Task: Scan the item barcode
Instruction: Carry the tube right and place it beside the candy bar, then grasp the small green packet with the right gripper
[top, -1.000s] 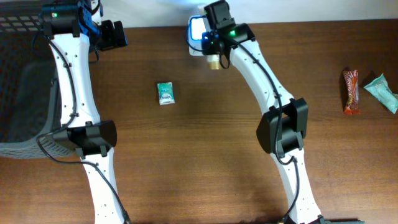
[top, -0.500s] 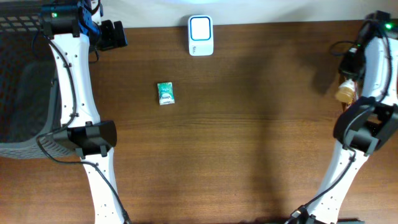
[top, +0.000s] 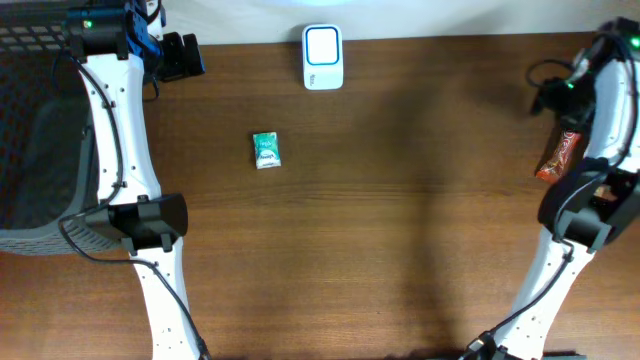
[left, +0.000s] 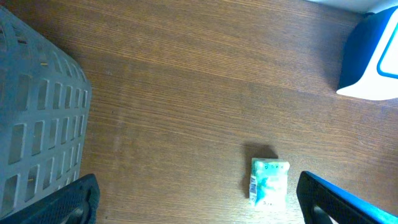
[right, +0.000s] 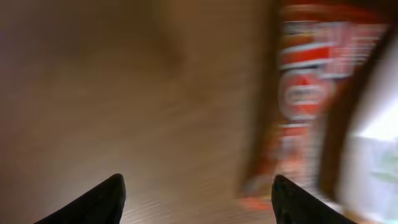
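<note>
Right wrist view shows the right claw (right: 198, 186) now spread, having swung from the scanner (top: 323, 57) to the right edge of the dark wood table (top: 400, 220), above a red snack bar (right: 305, 93); it has just let go of an item there. Left claw (left: 199, 202) hangs spread at far left, with a green packet (top: 266, 150) mid-table and a basket (top: 30, 150) beyond.

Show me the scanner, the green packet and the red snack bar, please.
scanner (top: 323, 58): overhead view, middle of its top face.
green packet (left: 268, 182): left wrist view, middle of its face.
red snack bar (top: 557, 158): overhead view, middle of the wrapper.
</note>
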